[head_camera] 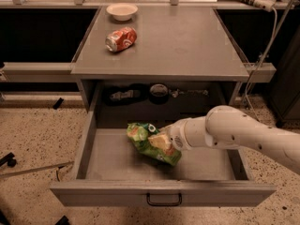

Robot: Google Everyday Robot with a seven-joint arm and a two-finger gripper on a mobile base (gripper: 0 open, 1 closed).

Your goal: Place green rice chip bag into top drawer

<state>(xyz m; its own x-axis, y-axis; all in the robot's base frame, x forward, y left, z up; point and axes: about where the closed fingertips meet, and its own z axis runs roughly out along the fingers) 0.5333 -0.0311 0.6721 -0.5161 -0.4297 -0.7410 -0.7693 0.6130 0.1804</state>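
The green rice chip bag (146, 143) lies inside the open top drawer (112, 161), left of the middle of its floor. It is a crinkled light-green bag with orange-tan chip pictures. The drawer is pulled out fully, and its front panel carries a small dark handle (164, 200). My white arm (234, 134) reaches in from the right, low over the drawer. My gripper (165, 142) is at the right end of the bag and touches it; one beige finger shows over the bag.
A crushed red soda can (121, 39) and a white bowl (122, 11) sit on the grey cabinet top (187, 46). Dark objects lie in the recess behind the drawer (158, 93). A cable hangs at the right (267, 50). The floor is speckled.
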